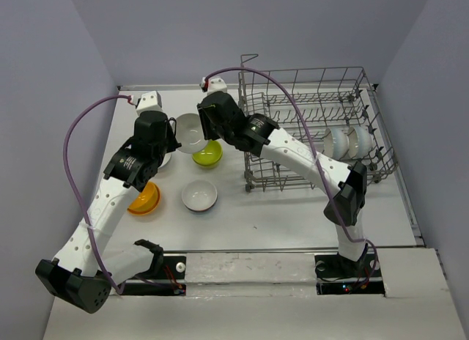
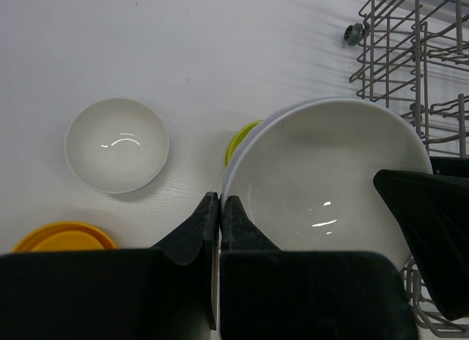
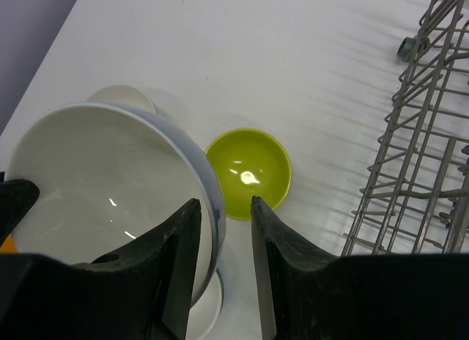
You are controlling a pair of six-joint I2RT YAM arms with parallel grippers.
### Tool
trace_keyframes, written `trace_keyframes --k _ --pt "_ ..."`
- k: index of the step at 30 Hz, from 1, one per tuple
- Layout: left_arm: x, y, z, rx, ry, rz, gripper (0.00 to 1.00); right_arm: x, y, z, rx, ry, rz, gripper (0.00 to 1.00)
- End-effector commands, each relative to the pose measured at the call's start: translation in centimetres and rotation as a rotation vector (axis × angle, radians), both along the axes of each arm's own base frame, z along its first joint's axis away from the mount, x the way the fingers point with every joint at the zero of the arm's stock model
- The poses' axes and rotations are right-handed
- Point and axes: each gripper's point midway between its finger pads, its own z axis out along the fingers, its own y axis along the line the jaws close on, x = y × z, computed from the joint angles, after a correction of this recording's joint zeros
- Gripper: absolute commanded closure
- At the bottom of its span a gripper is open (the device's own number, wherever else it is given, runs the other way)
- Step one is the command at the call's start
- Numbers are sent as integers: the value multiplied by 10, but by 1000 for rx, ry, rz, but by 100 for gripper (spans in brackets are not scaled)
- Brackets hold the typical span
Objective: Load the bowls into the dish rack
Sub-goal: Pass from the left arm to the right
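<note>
Left of the middle of the desk (image 1: 278, 215), just left of the dish rack (image 1: 304, 70), we see a white bowl (image 2: 322, 171) held between both arms. Our left claw (image 2: 220, 202) is pinched tight on its rim. Our right claw (image 3: 224, 202) straddles the rim, fingers narrowly parted. A lime bowl (image 3: 249, 168) sits on the desk just beside it.

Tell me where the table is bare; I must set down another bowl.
Bare: the strip of table in front of the dish rack, right of the near white bowl. Crowded: left of the rack, around the lime bowl and orange bowl.
</note>
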Motion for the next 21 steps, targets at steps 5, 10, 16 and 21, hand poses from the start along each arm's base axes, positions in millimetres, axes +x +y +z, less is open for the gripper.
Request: trace_keyframes --k 5,10,16,21 --pt "3 0 45 -69 -142 19 100 3 10 4 16 -21 8 61" --pt "3 -1 40 -65 -134 17 100 4 9 10 22 -34 0 64" --pt "4 -3 35 -67 -124 11 100 4 6 15 20 -45 -5 65" --pt "6 -7 30 -65 -113 3 100 3 4 14 15 -45 -7 66"
